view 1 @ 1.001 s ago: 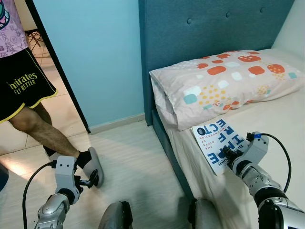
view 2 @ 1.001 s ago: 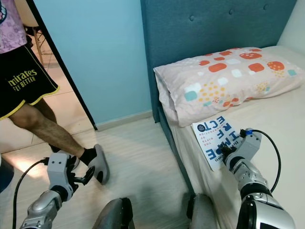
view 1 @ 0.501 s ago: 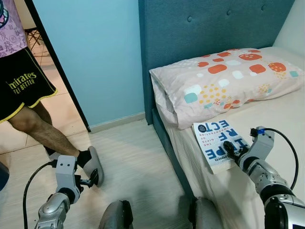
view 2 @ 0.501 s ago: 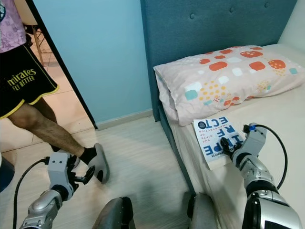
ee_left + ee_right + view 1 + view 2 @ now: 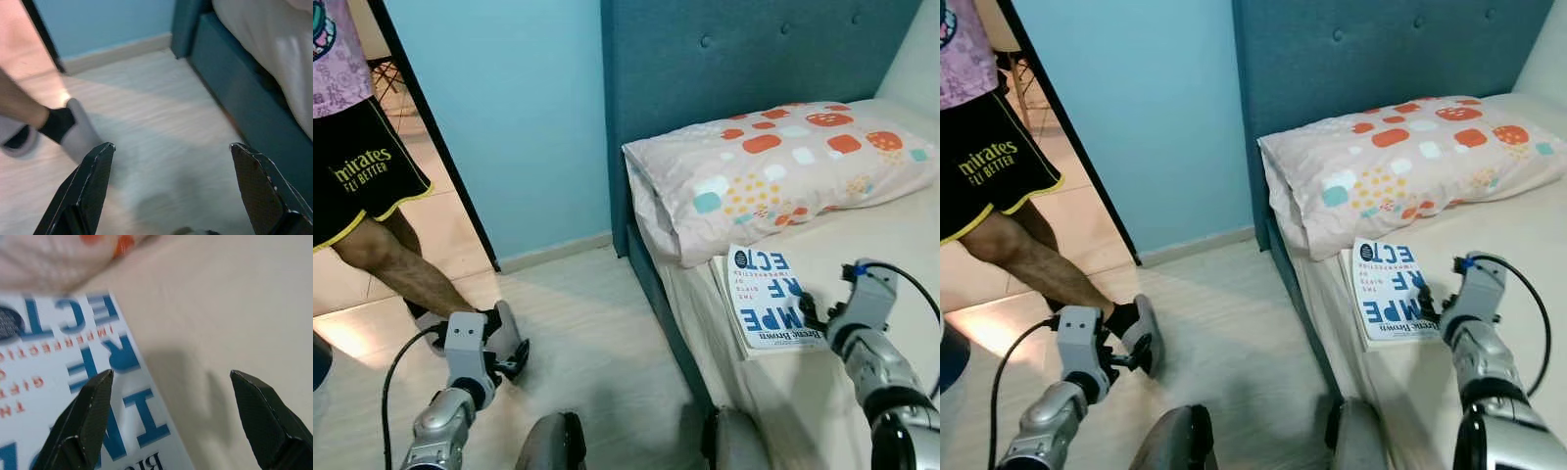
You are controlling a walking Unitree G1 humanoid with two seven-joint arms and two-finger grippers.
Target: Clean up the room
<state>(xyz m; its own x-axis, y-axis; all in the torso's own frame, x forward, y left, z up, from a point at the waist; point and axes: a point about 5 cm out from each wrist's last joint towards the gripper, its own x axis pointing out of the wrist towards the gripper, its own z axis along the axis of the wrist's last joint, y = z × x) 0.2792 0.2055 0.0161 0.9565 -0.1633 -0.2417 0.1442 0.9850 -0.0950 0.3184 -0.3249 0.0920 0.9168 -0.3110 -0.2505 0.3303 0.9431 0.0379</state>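
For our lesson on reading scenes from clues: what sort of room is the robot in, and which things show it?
Most likely a bedroom. A bed with a pale sheet stands against a padded teal headboard, a patterned pillow lies at its head, and a book rests on the sheet below the pillow.

Left hand (image 5: pixel 171 152) spread wide above the pale floor (image 5: pixel 161 132), a grey slipper (image 5: pixel 80 134) and the teal bed frame (image 5: pixel 234 93) ahead.
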